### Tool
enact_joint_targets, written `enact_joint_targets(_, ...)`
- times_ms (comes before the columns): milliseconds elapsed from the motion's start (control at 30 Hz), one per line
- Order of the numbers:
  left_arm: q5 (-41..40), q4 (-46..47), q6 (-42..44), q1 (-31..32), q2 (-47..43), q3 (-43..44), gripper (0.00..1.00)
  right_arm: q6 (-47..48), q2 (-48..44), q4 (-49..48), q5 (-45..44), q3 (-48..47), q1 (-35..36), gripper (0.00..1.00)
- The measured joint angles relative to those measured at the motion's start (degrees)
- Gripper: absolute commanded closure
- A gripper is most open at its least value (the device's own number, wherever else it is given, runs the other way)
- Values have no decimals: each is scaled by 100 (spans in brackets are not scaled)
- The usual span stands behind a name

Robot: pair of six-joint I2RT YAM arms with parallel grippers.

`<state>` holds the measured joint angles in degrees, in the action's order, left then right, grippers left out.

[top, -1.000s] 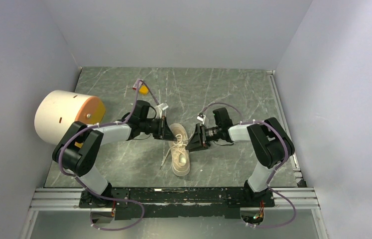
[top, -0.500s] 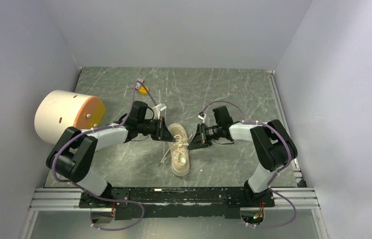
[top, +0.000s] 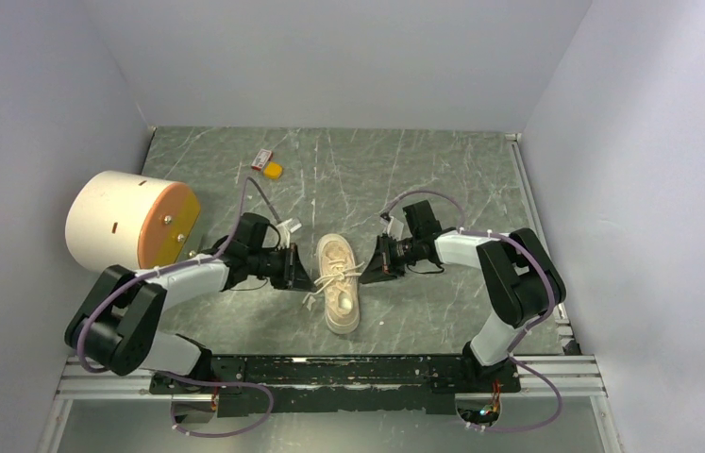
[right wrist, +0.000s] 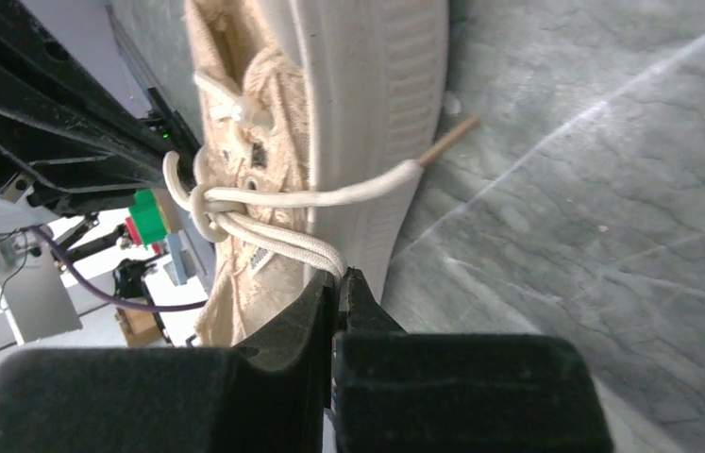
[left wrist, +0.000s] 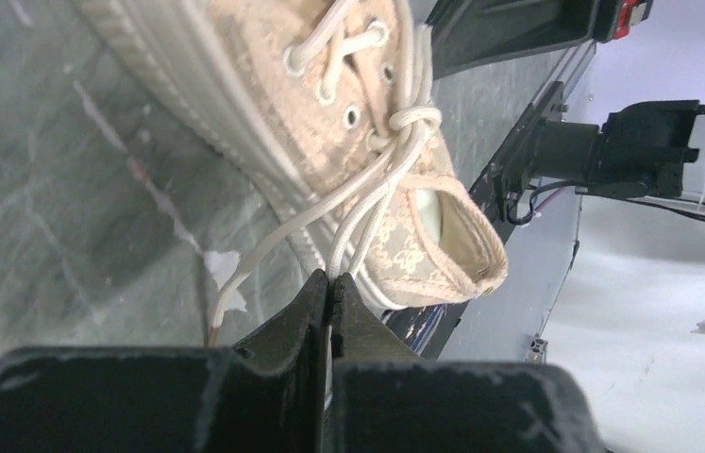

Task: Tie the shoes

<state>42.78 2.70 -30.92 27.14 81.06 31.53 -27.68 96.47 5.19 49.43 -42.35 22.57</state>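
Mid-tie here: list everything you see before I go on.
cream low-top canvas sneaker: one, cream with a pale sole, table centre, toe away from the arm bases
thin white laces: one pair, white, knotted over the tongue, a loop running to each hand
large cream cylinder with an orange end: one, on its side at the table's left
small orange piece: one, far side of the table
small red-and-white piece: one, beside the orange piece
dark grey marbled table: one
left hand: black, shut on laces
right hand: black, shut on laces
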Motion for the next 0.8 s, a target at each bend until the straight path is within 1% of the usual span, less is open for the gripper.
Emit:
enact_joint_targets(233,-407,-214,-337,-4,-466,-472,95,-52,-70,146,-599,114,7,100)
enact_joint_targets(367,-645,-271,-516,-4,-566,-699,95,-101,-188,195,-848,175,13,100)
enact_joint_targets(800,-1478,-671,-688,-4,-737,-800,95,-280,-184,-35,-1012,358,26,100)
